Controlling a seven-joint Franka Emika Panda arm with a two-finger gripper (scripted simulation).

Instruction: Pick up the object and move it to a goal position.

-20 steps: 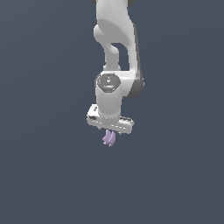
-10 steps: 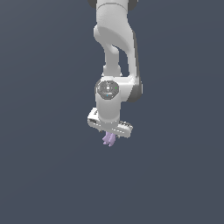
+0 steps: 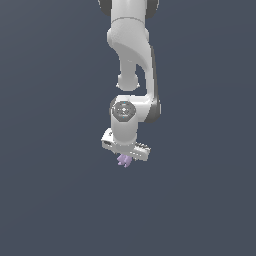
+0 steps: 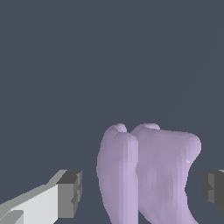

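The object (image 3: 123, 160) is a tiny pale lilac piece with pointed lobes, standing on the surface just under the white gripper (image 3: 125, 156) in the exterior view. Nothing shows beneath it but the flat dark background. In the wrist view the object (image 4: 148, 175) is between the two dark finger pads (image 4: 72, 192), with a gap on both sides. The gripper (image 4: 142, 190) is open around the object. The hand is tilted, lower toward the exterior view's right.
The white arm (image 3: 132, 55) comes down from the upper edge of the exterior view to the wrist (image 3: 124, 111). Everything around it is a uniform dark grey-blue with no other objects or edges showing.
The wrist has sunk a little and the hand has tilted slightly. The object has stayed between the fingers at almost the same spot.
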